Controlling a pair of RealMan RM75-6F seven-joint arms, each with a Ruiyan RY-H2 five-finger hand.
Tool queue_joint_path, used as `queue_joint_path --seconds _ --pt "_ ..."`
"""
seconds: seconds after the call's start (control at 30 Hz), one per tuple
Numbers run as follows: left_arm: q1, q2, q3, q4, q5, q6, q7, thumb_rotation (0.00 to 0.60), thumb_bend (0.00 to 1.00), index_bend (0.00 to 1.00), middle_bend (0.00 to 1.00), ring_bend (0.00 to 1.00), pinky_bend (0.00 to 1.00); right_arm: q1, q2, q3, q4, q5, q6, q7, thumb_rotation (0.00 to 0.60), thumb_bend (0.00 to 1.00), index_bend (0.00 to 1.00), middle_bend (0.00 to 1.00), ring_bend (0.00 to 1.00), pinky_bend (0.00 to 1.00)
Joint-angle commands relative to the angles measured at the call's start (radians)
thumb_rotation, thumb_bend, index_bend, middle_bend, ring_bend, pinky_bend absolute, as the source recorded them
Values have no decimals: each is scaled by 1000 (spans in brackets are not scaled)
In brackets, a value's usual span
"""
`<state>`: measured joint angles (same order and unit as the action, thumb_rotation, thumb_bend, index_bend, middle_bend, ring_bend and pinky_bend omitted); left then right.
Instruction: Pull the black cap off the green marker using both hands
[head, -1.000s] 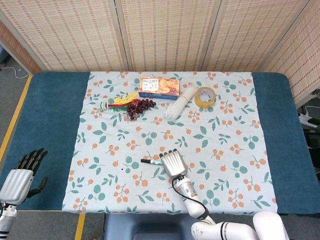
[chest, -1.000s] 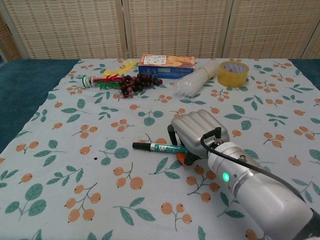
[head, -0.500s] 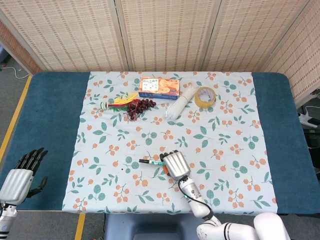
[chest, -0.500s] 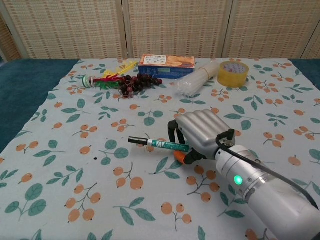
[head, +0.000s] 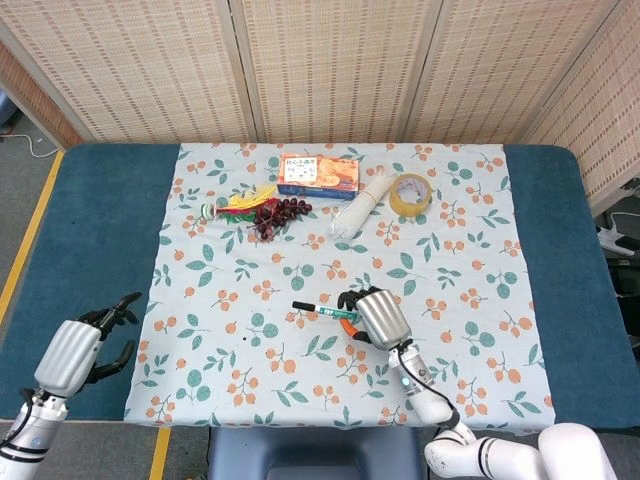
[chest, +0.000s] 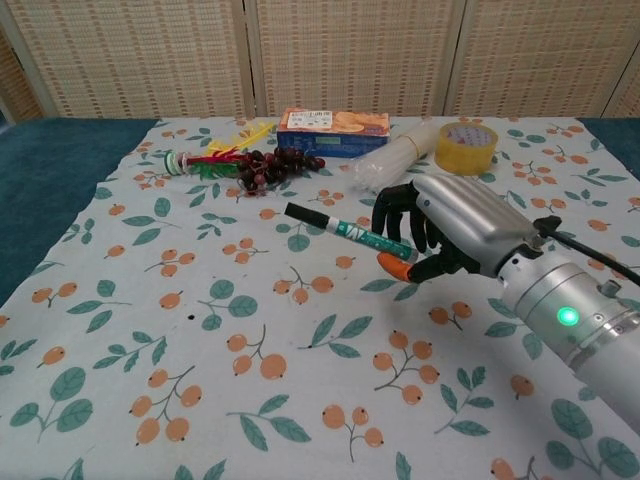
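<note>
My right hand (chest: 450, 232) (head: 376, 316) grips the green marker (chest: 358, 234) (head: 322, 311) and holds it up off the tablecloth. The marker tilts, and its black cap (chest: 301, 212) (head: 299, 306) points up and to the left, clear of the fingers. My left hand (head: 76, 347) is at the table's near left edge over the blue cloth, fingers apart and holding nothing, far from the marker. The chest view does not show the left hand.
At the far side of the floral tablecloth (head: 250, 270) lie a biscuit box (head: 318, 173), dark grapes (head: 278, 214), a bundle of clear straws (head: 361, 203), a yellow tape roll (head: 410, 193) and colourful small items (head: 226, 206).
My right hand has lifted the marker off the cloth and turned it so the cap end points up-left. My left hand has moved inward and up from the table's corner.
</note>
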<state>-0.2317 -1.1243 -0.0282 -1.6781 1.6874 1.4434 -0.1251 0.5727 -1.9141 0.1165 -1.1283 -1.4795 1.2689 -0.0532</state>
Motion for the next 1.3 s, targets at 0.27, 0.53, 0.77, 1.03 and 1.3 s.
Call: queue_joint_path --seconds 0.27,0.53,0.77,1.03,1.3 --pt "-165 -10 -116 -322 -287 -265 241 600 467 233 651 602 704 -38 33 -44 128 -131 143 347 600 417 987 785 622 578" --pt "-259 -79 -188 -379 -495 -322 391 600 429 234 701 633 742 -38 -90 -49 371 -158 208 586 600 418 987 785 622 577" --pt "-334 -105 -231 -422 -656 -354 433 600 381 281 795 702 811 8 -199 -22 483 -160 220 612 600 418 987 785 622 576" --pt "-403 -184 -246 -402 -737 -327 499 600 357 320 838 740 844 59 -294 -9 531 -166 219 586 600 418 987 785 622 574" --pt "-424 -208 -223 -391 -733 -314 511 600 354 377 852 751 856 81 -331 16 552 -144 213 589 600 418 987 785 622 574"
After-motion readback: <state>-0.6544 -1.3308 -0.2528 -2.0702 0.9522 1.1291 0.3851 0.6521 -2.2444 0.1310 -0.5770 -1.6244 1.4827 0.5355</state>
